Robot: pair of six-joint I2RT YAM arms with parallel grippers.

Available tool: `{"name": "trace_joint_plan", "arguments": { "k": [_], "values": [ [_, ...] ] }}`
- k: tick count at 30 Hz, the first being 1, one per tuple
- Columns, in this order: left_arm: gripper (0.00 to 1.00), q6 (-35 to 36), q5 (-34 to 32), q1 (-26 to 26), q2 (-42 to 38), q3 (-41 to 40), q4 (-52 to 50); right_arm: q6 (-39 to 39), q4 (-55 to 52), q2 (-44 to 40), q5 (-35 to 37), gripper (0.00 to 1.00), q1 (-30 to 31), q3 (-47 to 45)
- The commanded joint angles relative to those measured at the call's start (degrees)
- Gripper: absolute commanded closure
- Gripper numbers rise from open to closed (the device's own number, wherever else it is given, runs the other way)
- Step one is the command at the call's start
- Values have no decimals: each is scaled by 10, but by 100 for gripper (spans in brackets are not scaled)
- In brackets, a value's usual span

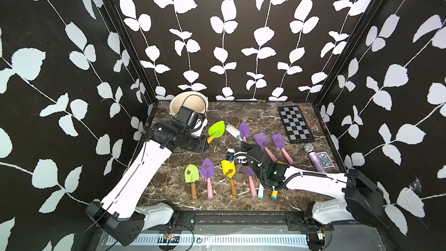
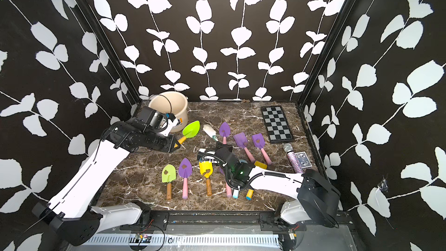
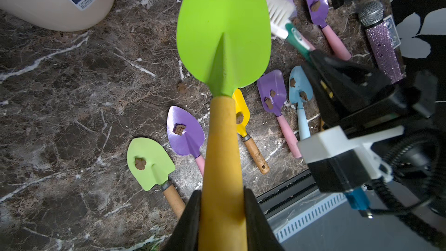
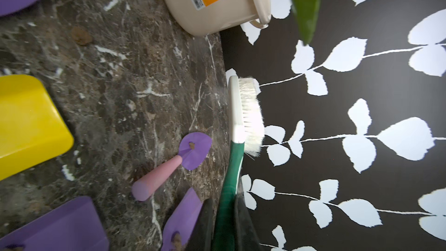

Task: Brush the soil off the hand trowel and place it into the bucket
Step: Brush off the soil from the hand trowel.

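Note:
My left gripper [image 3: 222, 194] is shut on the yellow handle of a lime-green hand trowel [image 3: 223, 32], held above the marble table right of the bucket in both top views [image 1: 216, 129] [image 2: 191, 129]. Its blade shows no soil in the left wrist view. My right gripper [image 4: 224, 204] is shut on the green handle of a white-bristled brush [image 4: 246, 114]. The brush [image 1: 233, 131] lies just beside the blade's right edge; I cannot tell if they touch. A loose clump of soil [image 3: 181, 87] sits on the table below. The cream bucket [image 1: 171, 103] [image 2: 181, 114] stands at the back left.
Several other trowels carrying soil clumps lie across the table, among them a light-green one [image 1: 191, 173], a purple one [image 1: 207, 168] and a yellow one [image 1: 228, 167]. A chessboard [image 1: 295, 123], a glittery microphone [image 1: 313, 156] and a card deck [image 1: 324, 159] lie at the right.

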Motion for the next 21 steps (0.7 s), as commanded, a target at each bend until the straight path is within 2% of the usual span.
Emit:
{"name": "trace_joint_plan", "arguments": {
  "k": [1, 5, 11, 16, 21],
  "values": [
    [100, -6, 1, 4, -4, 6, 3, 1, 30, -8, -19, 100, 32, 7],
    [100, -8, -2, 4, -1, -7, 10, -37, 34, -9, -18, 100, 60, 25],
    [100, 6, 28, 4, 3, -19, 22, -84, 50, -7, -20, 100, 66, 47],
    [100, 13, 26, 4, -3, -32, 19, -135, 68, -3, -7, 100, 60, 63],
    [100, 15, 26, 5, -4, -34, 14, -139, 81, -9, 1, 100, 34, 66]
  ]
}}
